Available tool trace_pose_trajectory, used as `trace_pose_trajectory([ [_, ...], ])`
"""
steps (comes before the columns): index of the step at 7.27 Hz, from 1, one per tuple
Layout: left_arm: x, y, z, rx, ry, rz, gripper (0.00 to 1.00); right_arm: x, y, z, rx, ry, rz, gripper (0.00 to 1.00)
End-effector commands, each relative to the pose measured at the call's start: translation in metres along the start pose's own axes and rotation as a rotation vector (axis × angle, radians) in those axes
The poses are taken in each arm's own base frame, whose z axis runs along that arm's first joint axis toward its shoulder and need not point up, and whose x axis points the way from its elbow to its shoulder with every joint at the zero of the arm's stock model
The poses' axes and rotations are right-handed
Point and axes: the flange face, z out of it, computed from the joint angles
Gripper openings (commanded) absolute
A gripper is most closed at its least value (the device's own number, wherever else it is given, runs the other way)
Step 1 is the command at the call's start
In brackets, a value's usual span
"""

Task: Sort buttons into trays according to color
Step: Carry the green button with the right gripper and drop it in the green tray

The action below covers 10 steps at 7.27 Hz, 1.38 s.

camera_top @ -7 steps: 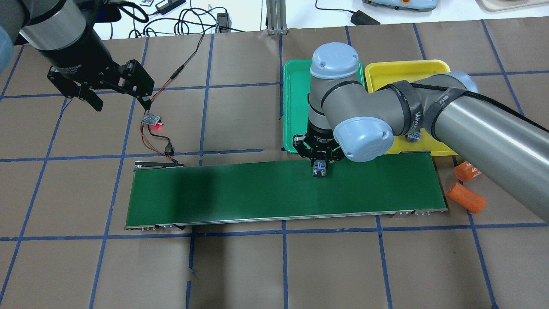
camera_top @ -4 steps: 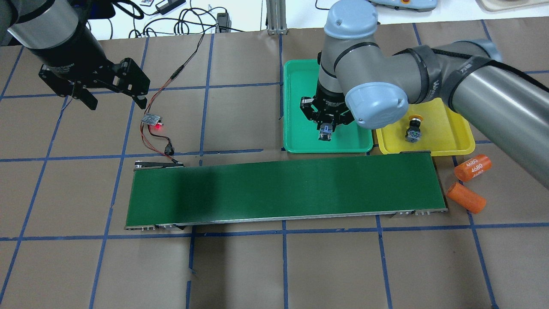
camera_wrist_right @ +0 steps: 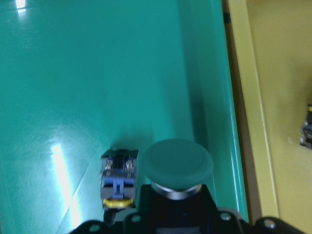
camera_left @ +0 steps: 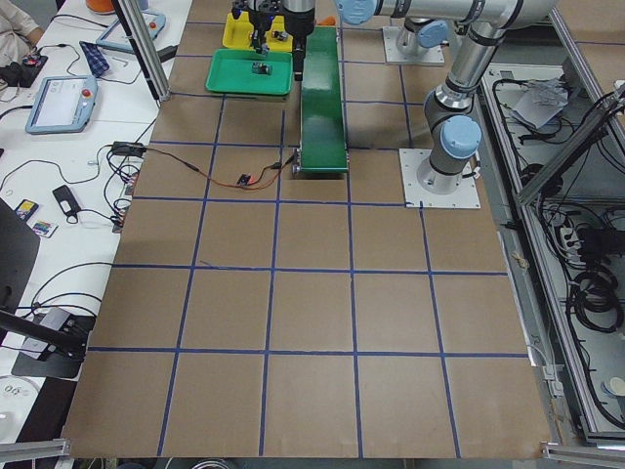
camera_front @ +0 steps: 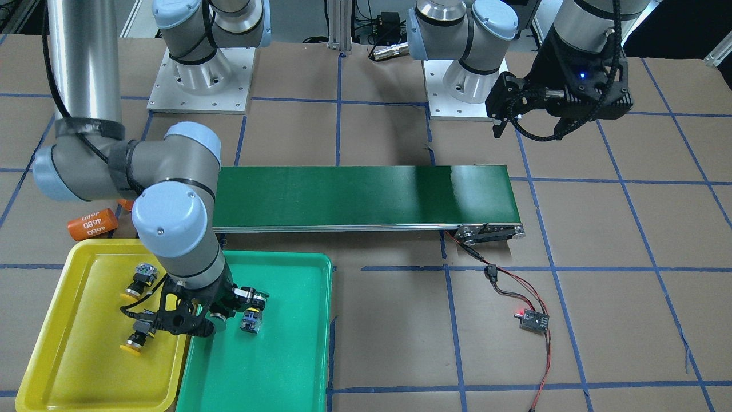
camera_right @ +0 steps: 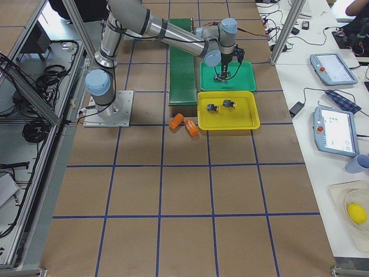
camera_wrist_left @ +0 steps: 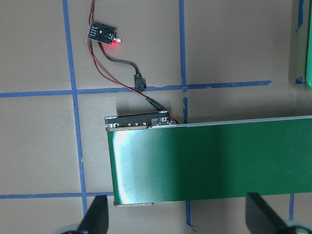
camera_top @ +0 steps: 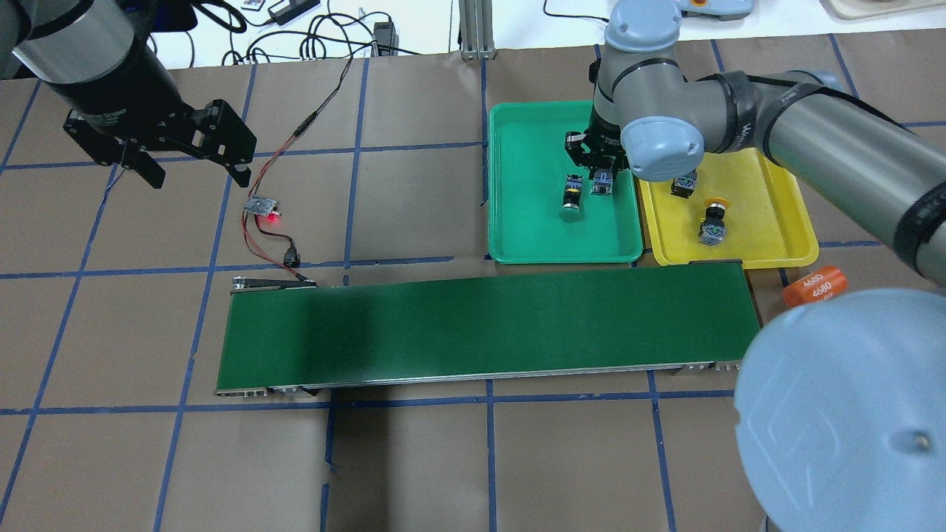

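**Right claw clamped on a green button over the green tray**

Your right gripper is over the right part of the green tray. Its fingers are pressed together on a green-capped button, and in the wrist view the cap pokes out just past the fingertips. You cannot tell whether that button touches the tray floor.

Just to its left a second button lies on its side in the same tray, cap toward the near edge and apart from the held one.

The yellow tray sits just right of the green one. It holds the near yellow button and the far yellow button, apart from each other. In the overhead view the arm partly hides the far one.

Your left gripper hangs well to the left over the table, fingers spread wide. A small circuit board with a red light lies just beside it. The conveyor belt runs along the near side of both trays, and an orange cylinder lies at its right end.
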Motion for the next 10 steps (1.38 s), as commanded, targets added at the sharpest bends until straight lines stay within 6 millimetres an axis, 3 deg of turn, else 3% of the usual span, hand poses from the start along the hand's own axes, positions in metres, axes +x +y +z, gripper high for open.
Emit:
trace_pose_trajectory([
  [1, 0.0, 0.001, -0.001, 0.002, 0.0, 0.001, 1.0, 0.004, -0.006, 0.015, 0.013, 0.001, 0.002, 1.0],
  [2, 0.0, 0.0, -0.003, 0.007, -0.001, 0.0, 1.0, 0.006, -0.006, 0.002, 0.026, -0.002, 0.006, 1.0],
  [3, 0.0, 0.0, -0.006, 0.01, -0.001, 0.0, 1.0, 0.01, 0.003, -0.027, -0.008, 0.005, 0.003, 1.0],
  [4, 0.0, -0.001, -0.003, 0.005, -0.001, 0.0, 1.0, 0.017, 0.028, -0.08, -0.057, 0.016, 0.001, 1.0],
  [7, 0.0, 0.0, -0.005, 0.007, -0.001, 0.0, 1.0, 0.052, 0.144, -0.235, -0.134, 0.028, 0.011, 1.0],
  [8, 0.001, 0.0, -0.004, 0.005, -0.001, 0.002, 1.0, 0.065, 0.181, -0.274, -0.149, 0.032, 0.015, 1.0],
  [9, 0.001, 0.0, -0.005, 0.007, -0.001, 0.002, 1.0, 0.073, 0.2, -0.269, -0.224, 0.046, 0.025, 1.0],
  [10, 0.001, -0.001, -0.003, 0.004, -0.001, 0.002, 1.0, 0.082, 0.204, -0.248, -0.257, 0.047, 0.044, 1.0],
])
